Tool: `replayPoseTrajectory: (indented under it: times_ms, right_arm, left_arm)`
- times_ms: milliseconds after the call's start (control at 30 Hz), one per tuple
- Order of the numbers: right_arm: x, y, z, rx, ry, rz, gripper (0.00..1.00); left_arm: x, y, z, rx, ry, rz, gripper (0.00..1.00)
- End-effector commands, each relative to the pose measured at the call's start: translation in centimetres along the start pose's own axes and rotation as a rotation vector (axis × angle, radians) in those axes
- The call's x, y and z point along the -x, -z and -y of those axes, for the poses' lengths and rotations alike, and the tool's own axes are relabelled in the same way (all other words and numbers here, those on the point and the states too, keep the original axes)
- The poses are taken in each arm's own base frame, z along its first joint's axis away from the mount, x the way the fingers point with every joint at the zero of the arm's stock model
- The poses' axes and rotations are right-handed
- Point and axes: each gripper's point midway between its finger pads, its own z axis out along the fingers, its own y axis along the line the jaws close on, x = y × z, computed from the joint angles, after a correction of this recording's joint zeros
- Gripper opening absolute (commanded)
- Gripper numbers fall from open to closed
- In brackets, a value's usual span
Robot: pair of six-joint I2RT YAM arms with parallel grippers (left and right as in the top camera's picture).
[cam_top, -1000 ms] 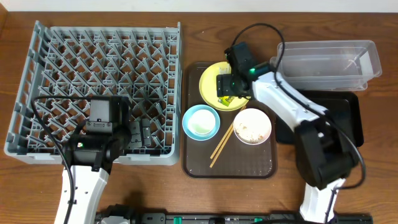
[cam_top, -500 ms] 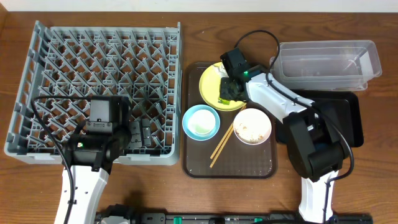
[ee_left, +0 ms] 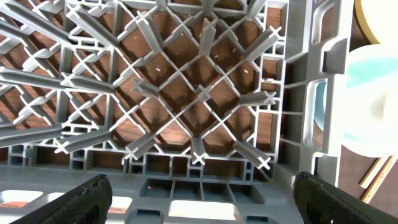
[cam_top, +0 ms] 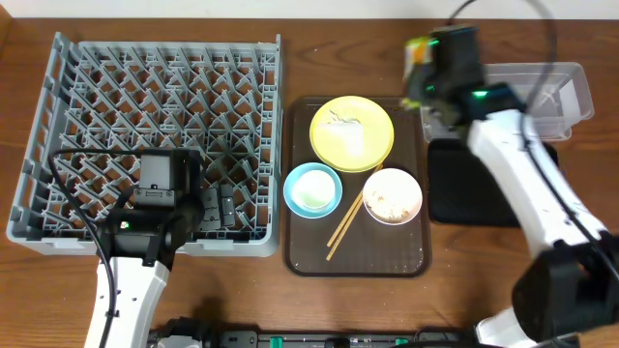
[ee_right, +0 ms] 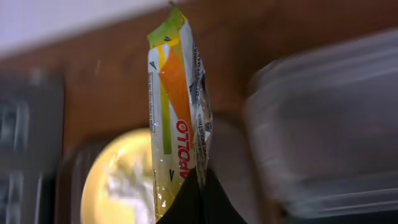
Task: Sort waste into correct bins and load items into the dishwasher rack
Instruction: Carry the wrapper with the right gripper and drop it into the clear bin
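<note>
Right end effector (ee_right: 199, 190) is clamping the wrapper (ee_right: 177, 124) aloft beside the tub (cam_top: 561, 97). Left end effector (ee_left: 205, 199), jaws apart, is hovering over the rack (cam_top: 164, 87). Plate (cam_top: 351, 135), blue bowl (cam_top: 312, 188), white bowl (cam_top: 392, 196) and chopsticks (cam_top: 345, 224) are waiting on the tray (cam_top: 358, 263).

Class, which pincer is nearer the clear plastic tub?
Right. The right pincer, holding the wrapper, hangs just beside the clear tub; the left pincer sits over the rack, far from it.
</note>
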Motion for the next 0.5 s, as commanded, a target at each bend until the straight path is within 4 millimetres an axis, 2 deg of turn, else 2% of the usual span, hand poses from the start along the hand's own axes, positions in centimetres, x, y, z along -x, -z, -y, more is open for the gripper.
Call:
replayPoseTrajectory:
  times_ms: [0, 133, 300, 400, 467]
  right_arm:
    - [1.7, 0.0, 3.6, -0.068, -0.062, 0.028, 0.01]
    - [2.2, -0.1, 6.7, -0.103, -0.114, 0.016, 0.01]
    - [2.8, 0.0, 9.7, -0.173, -0.15, 0.028, 0.04]
    - [2.7, 0.5, 12.1, -0.268, -0.2, 0.035, 0.12]
    - [2.5, 0.6, 12.8, -0.292, -0.216, 0.03, 0.28]
  left_arm:
    - [0.7, 0.6, 0.2, -0.011, 0.017, 0.023, 0.95]
    - [0.7, 0.6, 0.2, -0.011, 0.018, 0.023, 0.95]
    - [0.8, 0.6, 0.2, -0.012, 0.018, 0.026, 0.95]
    - [0.8, 0.6, 0.2, -0.012, 0.018, 0.025, 0.95]
    - [0.8, 0.6, 0.2, -0.012, 0.017, 0.026, 0.95]
